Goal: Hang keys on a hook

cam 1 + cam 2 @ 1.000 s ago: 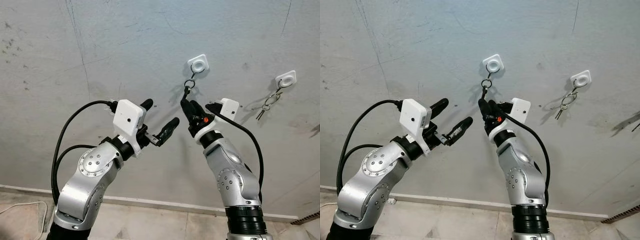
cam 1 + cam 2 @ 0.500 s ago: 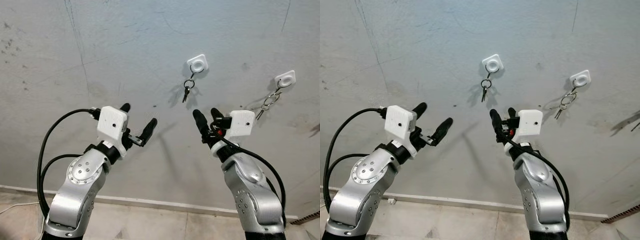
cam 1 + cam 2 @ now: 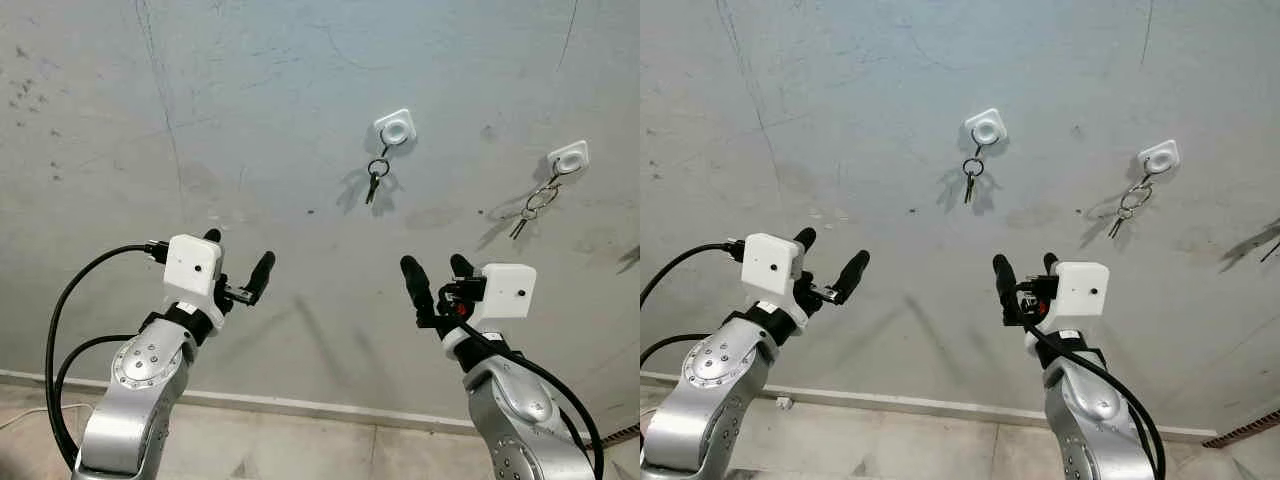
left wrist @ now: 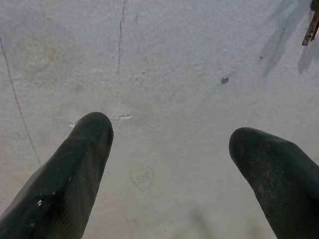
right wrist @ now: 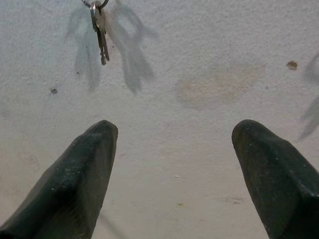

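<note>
The keys (image 3: 373,185) hang by their ring from a white hook (image 3: 396,127) on the grey wall (image 3: 250,90); a second white hook (image 3: 571,157) further to the robot's right carries another key set (image 3: 530,208). The right end effector (image 3: 437,283) is held below and to the right of the hung keys, well apart from them, fingers spread wide and gripping nothing. The left end effector (image 3: 240,270) is raised before the wall lower on the left, fingers likewise wide apart and empty.
</note>
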